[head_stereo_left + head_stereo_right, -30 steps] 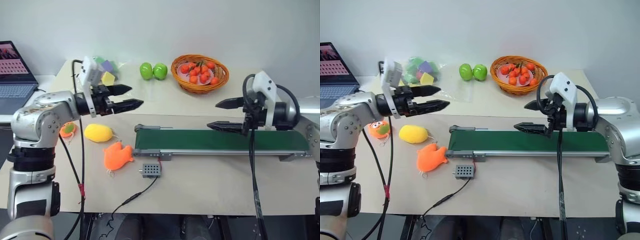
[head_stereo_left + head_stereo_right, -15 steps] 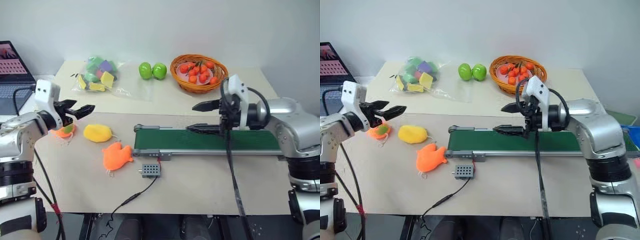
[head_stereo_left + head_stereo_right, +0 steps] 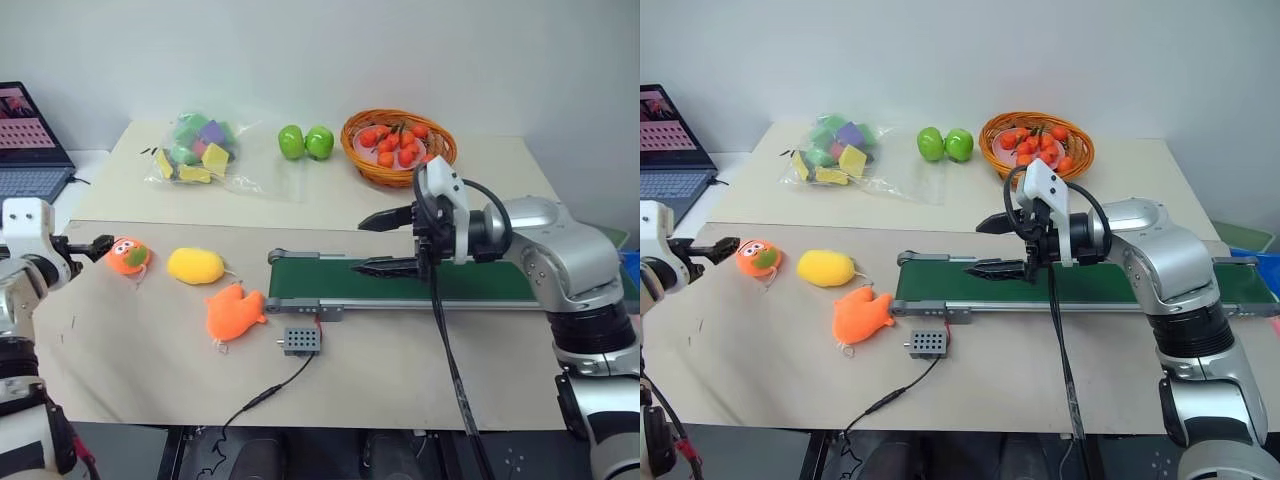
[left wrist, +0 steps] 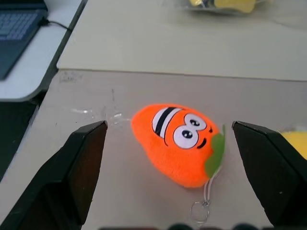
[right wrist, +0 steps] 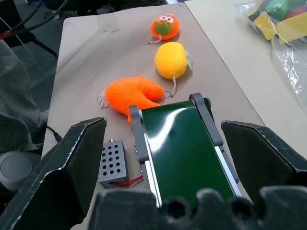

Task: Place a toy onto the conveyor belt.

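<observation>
One toy [image 4: 178, 143] lies on the tabletop [image 3: 400, 350], face up, between the spread fingers of the left end effector [image 4: 168, 158], untouched. Beside it lie one yellow plush [image 3: 195, 266] and one flat orange plush [image 3: 235, 312]. One conveyor belt [image 3: 480, 283] lies well apart to the right; the right end effector [image 3: 385, 243] hovers over it, fingers apart and empty. Behind: two green apples [image 3: 306, 142], one basket [image 3: 398, 147], one bag of blocks [image 3: 195, 150]

Small round orange plush toy [image 3: 127, 255] with cartoon eyes, dark stripes and green patch, lying on brown paper at far left, well apart from belt. Long dark green conveyor belt [image 3: 330, 278] in low grey frame, stretching rightward across middle, surface bare
</observation>
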Robot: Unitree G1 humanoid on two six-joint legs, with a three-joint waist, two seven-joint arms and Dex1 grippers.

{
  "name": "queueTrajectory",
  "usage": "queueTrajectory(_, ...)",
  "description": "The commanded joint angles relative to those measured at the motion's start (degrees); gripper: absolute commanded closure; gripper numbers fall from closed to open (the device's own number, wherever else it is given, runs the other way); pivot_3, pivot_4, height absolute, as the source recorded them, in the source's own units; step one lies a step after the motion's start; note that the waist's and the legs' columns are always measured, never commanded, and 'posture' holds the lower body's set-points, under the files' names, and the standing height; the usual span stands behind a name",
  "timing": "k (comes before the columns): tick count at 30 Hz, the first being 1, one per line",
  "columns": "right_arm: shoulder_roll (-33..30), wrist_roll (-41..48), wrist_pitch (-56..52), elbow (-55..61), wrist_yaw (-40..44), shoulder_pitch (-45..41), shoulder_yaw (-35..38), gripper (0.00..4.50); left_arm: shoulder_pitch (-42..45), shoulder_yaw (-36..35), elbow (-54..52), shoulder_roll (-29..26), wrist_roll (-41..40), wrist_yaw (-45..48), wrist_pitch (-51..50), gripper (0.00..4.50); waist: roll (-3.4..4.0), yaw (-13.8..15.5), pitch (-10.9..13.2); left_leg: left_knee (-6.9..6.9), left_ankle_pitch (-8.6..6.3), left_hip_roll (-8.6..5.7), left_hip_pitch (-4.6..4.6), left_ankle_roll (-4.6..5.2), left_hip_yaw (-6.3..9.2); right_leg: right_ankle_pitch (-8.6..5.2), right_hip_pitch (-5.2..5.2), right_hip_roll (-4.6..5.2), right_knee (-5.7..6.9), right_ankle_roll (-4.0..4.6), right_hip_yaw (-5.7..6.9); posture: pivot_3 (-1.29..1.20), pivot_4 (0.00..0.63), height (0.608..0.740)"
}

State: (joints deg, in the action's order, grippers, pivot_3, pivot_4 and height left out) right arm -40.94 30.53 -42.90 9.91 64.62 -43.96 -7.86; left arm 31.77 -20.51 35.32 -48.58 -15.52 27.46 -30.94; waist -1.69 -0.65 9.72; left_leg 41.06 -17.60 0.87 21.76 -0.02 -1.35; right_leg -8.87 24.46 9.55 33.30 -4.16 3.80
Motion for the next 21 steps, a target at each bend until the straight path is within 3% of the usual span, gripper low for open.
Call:
queueTrajectory(1, -0.46, 0.85, -0.46, 3.08, -0.67, -0.68, 1.69, 0.0, 3.84, 1.38, 4.49, 0.22, 2.03, -0.62, 3.47, 0.05, -0.01, -0.06, -0.01, 0.0, 0.0, 0.0, 0.01, 0.0, 0.0, 0.0, 0.0, 0.0, -0.02, 0.0, 0.0, 0.0, 0.15, 0.738)
queueTrajectory(8, -2.27, 1.83, -3.11, 6.99, -3.08, 0.91, 3.79, 0.0, 10.75, 6.76, 18.85, 2.36, 7.35, -0.56, 10.64, 0.05, -0.02, -0.11, -0.02, -0.01, 0.0, -0.01, -0.01, 0.0, -0.02, 0.0, 0.0, 0.0, 0.0, 0.0, 0.01, 0.0, 0.15, 0.738)
queueTrajectory(17, -5.34, 3.71, -6.82, 11.4, -6.06, 2.58, 6.7, 0.0, 15.35, 7.99, 33.83, 4.87, 10.1, -3.47, 16.14, 0.05, -0.07, -0.22, -0.04, -0.03, 0.0, -0.01, -0.01, 0.01, -0.03, 0.0, 0.01, 0.01, 0.0, 0.0, 0.01, 0.0, 0.15, 0.738)
queueTrajectory(21, -6.85, 4.35, -8.11, 12.39, -6.57, 2.86, 7.66, 0.0, 15.99, 6.24, 35.89, 5.65, 8.99, -5.47, 18.75, 1.12, -0.1, -0.17, -0.06, -0.01, -0.01, 0.0, -0.01, 0.02, -0.03, 0.0, -0.01, 0.01, 0.0, 0.0, 0.01, 0.0, 0.15, 0.738)
